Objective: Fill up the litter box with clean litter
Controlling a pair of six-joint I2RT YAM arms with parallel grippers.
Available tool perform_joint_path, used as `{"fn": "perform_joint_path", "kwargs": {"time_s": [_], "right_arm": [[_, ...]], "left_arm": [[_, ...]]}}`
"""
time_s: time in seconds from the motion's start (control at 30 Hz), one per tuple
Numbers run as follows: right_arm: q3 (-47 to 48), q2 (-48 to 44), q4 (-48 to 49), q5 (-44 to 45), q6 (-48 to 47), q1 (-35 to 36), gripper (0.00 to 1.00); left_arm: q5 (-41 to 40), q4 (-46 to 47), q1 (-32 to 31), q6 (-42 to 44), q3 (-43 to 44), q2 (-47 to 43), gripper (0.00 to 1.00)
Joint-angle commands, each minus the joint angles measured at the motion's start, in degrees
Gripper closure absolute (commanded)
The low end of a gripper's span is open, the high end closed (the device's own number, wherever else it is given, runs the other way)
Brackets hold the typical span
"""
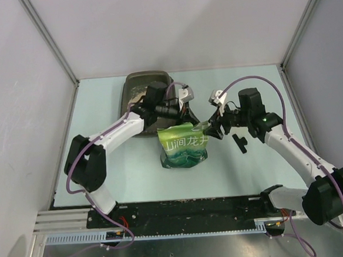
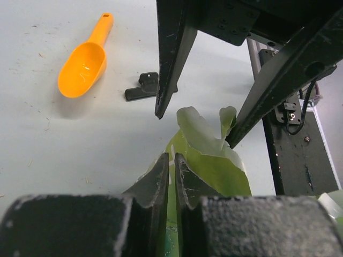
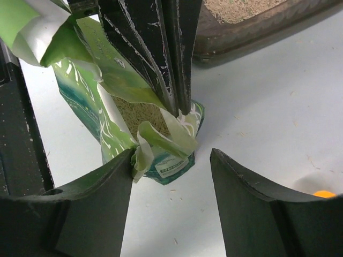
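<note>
Litter box (image 1: 142,82) is shown at the far side of the table (image 1: 99,110), left of centre, partly covered by the left arm. Clean litter (image 3: 236,8) is seen as a pale layer inside it. The left gripper (image 2: 171,158) is closed, its fingers pinched on the torn top edge of the green pouch (image 1: 184,145), which stands near the litter box. More granules are visible inside the opened pouch. The right gripper (image 3: 171,155) is spread wide and holds nothing; one finger is placed just beside a curled flap of the pouch. A small black part (image 1: 240,142) lies on the table further right. An orange scoop (image 2: 83,61) is shown on the table in the left wrist view.
</note>
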Motion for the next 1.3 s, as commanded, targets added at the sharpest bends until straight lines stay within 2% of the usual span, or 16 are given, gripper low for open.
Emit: {"fn": "perform_joint_path", "kwargs": {"time_s": [0.0,0.13,0.3,0.47,0.67,0.87,1.0,1.03,1.1,1.13,1.17,1.27], "right_arm": [[-0.04,1.47,5.41,-6.63,0.09,-1.59,0.37],[-0.13,3.05,9.88,-9.96,1.31,-3.26,0.37],[-0.13,6.12,15.86,-14.54,7.2,-2.74,0.37],[-0.13,8.41,16.22,-17.27,7.29,-0.98,0.39],[-0.13,10.35,18.07,-18.94,8.35,-0.53,0.45],[-0.39,11.14,18.07,-20.61,10.19,-1.32,0.58],[-1.89,10.09,20.43,-21.58,13.7,-2.46,0.58],[-2.32,10.0,20.7,-21.93,17.02,-2.9,0.57],[-3.64,9.91,24.82,-23.15,20.03,-4.05,0.54],[-4.0,9.82,25.53,-23.42,21.52,-4.22,0.53],[-4.35,9.65,26.06,-23.6,22.66,-4.31,0.53],[-5.93,8.95,28.69,-23.69,25.91,-4.31,0.53]], "left_arm": [[3.58,1.57,1.23,-3.72,0.8,-0.39,0.89],[4.55,1.22,2.38,-4.34,1.59,0.14,0.89],[4.9,0.6,2.64,-4.6,1.59,0.75,0.9],[5.6,0.16,2.99,-4.69,1.07,0.84,0.91],[5.69,-0.36,3.78,-4.69,1.07,0.75,0.91],[5.34,-0.54,4.22,-4.61,0.89,0.58,0.92],[5.6,-0.89,5.62,-4.95,0.71,0.05,0.91],[5.95,-0.98,6.06,-5.48,0.71,-0.21,0.9],[6.13,-1.33,7.38,-5.57,0.54,-1.53,0.86],[6.22,-2.29,7.91,-5.57,0.54,-1.88,0.81],[5.96,-3.08,8.52,-5.57,0.63,-2.93,0.71],[4.56,-6.51,11.42,-4.87,-0.16,-6.0,0.6]]}}
